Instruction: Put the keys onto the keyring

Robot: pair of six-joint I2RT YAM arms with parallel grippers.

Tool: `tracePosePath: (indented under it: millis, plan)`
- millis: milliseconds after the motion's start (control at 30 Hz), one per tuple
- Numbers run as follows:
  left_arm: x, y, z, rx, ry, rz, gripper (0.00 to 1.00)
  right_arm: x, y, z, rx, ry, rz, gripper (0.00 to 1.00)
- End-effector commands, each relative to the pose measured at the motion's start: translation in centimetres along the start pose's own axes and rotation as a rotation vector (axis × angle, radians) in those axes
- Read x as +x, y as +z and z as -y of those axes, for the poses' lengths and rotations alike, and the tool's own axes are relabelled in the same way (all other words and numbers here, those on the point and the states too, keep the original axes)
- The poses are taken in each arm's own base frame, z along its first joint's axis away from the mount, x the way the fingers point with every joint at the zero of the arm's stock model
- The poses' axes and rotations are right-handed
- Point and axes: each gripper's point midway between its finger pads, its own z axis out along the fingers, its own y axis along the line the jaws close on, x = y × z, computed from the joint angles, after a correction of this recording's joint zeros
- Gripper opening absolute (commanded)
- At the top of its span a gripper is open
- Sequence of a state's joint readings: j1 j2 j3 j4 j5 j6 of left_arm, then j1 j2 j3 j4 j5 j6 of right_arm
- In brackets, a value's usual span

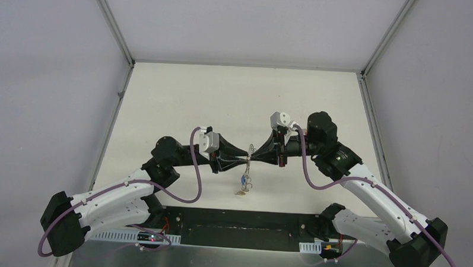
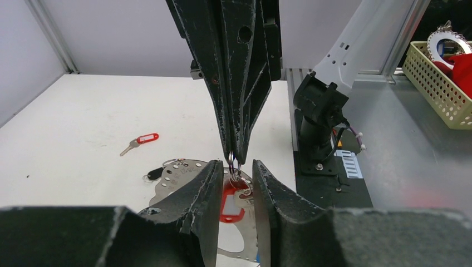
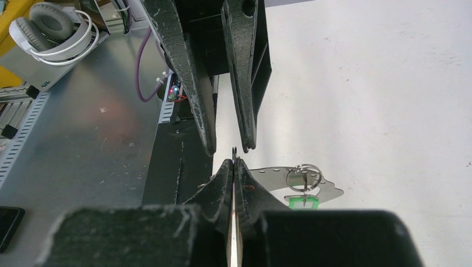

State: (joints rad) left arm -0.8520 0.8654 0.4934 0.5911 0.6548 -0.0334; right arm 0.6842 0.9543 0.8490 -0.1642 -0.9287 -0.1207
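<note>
My two grippers meet tip to tip above the middle of the table. The right gripper (image 1: 256, 153) (image 3: 234, 162) is shut on the thin wire keyring (image 2: 233, 163), whose end pokes out past its tips (image 3: 235, 150). A small ring with a red-tagged key (image 2: 227, 201) hangs just below it. The left gripper (image 1: 246, 158) (image 2: 237, 166) stands open, one finger on each side of the ring and the red tag without touching them. A green-tagged key (image 3: 304, 200) on a split ring hangs beside a silvery perforated plate (image 3: 328, 192). Another red-headed key (image 2: 142, 139) lies on the table.
A black tag (image 2: 154, 173) lies by the plate's edge. More small keys (image 1: 243, 185) show below the grippers in the top view. A yellow basket (image 2: 439, 83) and white headphones (image 3: 53, 33) sit off the table on the metal bench.
</note>
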Motion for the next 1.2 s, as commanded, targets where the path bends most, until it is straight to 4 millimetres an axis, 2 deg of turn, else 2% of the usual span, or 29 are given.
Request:
tracePosePath:
  millis: [0, 100, 233, 433, 867, 900, 1000, 1167]
  plan:
    - [-1.7, 0.5, -0.1, 0.001, 0.034, 0.020, 0.28, -3.5, -0.4, -0.7, -0.015, -0.083, 0.065, 0.00]
    - [-1.2, 0.7, -0.4, 0.000, 0.048, -0.008, 0.32, -3.6, -0.4, -0.7, -0.015, -0.084, 0.068, 0.00]
    - [-0.5, 0.8, -0.7, -0.013, 0.042, -0.041, 0.32, -3.9, -0.5, -0.7, -0.013, -0.090, 0.073, 0.00]
    - [-0.2, 1.0, -0.8, -0.005, 0.027, -0.044, 0.24, -4.1, -0.5, -0.8, -0.016, -0.086, 0.082, 0.00]
    - [-1.8, 1.4, -0.9, -0.002, 0.044, 0.017, 0.26, -3.9, -0.3, -0.7, -0.018, -0.077, 0.079, 0.00]
    - [-1.7, 1.4, -0.8, -0.002, 0.044, 0.017, 0.23, -3.9, -0.3, -0.7, -0.017, -0.078, 0.079, 0.00]
    - [-1.6, 1.4, -0.7, 0.007, 0.040, 0.012, 0.05, -4.0, -0.4, -0.7, -0.016, -0.080, 0.081, 0.00]
    - [-1.4, 1.5, -0.7, 0.008, 0.039, 0.010, 0.00, -3.7, -0.3, -0.7, -0.018, -0.080, 0.077, 0.00]
